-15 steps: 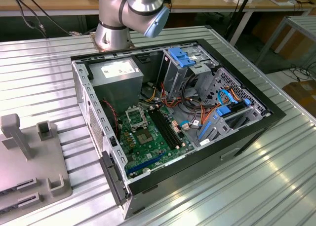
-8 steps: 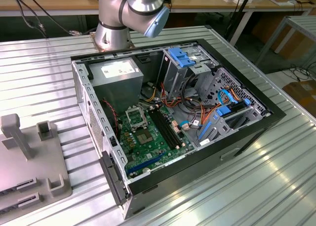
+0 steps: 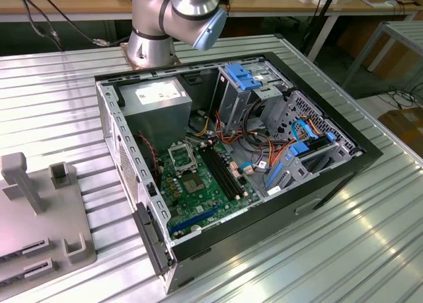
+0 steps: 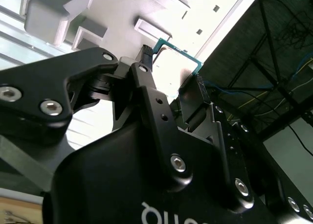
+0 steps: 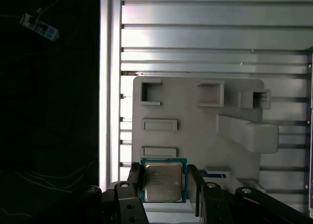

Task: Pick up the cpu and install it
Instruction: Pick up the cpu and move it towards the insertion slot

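Hanging over the grey fixture tray (image 5: 195,136), the gripper (image 5: 165,185) is pinching the cpu (image 5: 163,180) by two opposite edges, fingers narrowed onto it, presumably so it is sitting flat and square.

arm bent at the base, fingers clamped

in the exterior view the arm (image 3: 173,18) rose from its round base and bent at a grey and blue joint. in the first wrist view the gripper (image 5: 165,182) pointed down, its two black fingers (image 5: 134,177) pressed one on each side of the cpu (image 5: 163,177), which they held flat. in the second wrist view the black linkage bars angled inward to the fingertips.
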`<act>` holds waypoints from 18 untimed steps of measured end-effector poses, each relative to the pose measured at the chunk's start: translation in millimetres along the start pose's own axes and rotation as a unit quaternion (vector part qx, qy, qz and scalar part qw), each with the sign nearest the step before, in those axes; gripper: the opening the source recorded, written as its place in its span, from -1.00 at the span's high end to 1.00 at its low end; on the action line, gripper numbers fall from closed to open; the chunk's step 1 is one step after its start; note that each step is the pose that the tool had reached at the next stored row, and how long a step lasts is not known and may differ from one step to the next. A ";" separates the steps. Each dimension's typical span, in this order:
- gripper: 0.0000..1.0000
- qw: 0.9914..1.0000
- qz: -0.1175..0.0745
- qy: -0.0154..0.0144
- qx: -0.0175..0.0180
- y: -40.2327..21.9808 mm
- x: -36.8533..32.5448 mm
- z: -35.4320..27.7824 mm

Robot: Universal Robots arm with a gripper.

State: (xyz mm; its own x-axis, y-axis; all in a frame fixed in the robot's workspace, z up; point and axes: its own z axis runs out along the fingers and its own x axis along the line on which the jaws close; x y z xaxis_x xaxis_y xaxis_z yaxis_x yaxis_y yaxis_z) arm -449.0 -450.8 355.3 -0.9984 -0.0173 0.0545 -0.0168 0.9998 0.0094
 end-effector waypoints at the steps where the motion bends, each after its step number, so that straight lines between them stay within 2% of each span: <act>1: 0.05 1.000 0.000 0.000 0.000 0.0 -0.1 -0.6; 18: 0.05 1.000 0.000 0.001 -0.001 0.1 -2.0 -12.5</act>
State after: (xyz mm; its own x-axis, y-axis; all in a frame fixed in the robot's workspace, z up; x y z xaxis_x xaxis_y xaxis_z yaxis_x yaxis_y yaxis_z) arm -446.3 -450.8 367.7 -0.9982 -0.0175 0.0571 -0.0168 0.9998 0.0123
